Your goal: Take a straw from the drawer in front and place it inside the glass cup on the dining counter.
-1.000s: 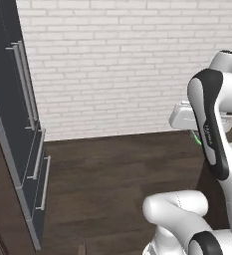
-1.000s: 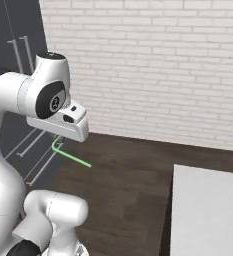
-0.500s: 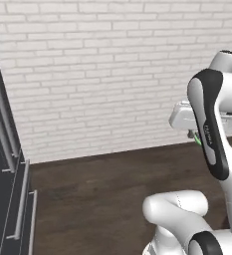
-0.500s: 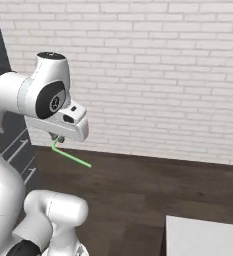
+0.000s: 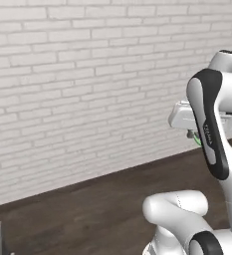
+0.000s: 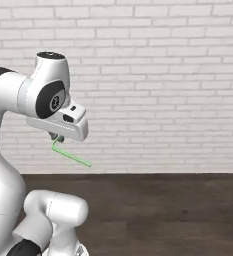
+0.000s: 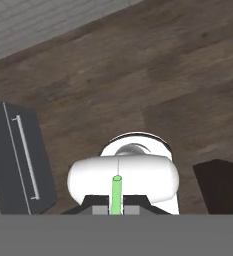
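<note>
Now the gripper (image 6: pixel 57 138) is raised in the air in front of a white brick wall (image 6: pixel 163 75), its fingers pinched on the straw (image 6: pixel 71 155). From the right base view the straw runs out of the gripper's underside, slanting down and away to the right, with its free end hanging well clear of the dark wooden floor (image 6: pixel 168 210) below. A short bend or second green edge shows right at the gripper, where the stick meets the fingers; how the two pieces join is too small to tell.

From the left base view the hand is mostly hidden behind the arm's dark-striped link, and just a sliver of the straw (image 5: pixel 198 141) peeks out beneath the gripper, close beside that link.

Along the hand view the straw (image 7: pixel 116 194) stands straight up between the two dark fingertips (image 7: pixel 96 202), pressed on either side of it, so the stick looks foreshortened. Beyond the gripper lies the same wooden floor (image 7: pixel 138 75), with a dark cabinet front (image 7: pixel 18 160) carrying a long bar handle (image 7: pixel 27 156) off to one side of the gripper.
</note>
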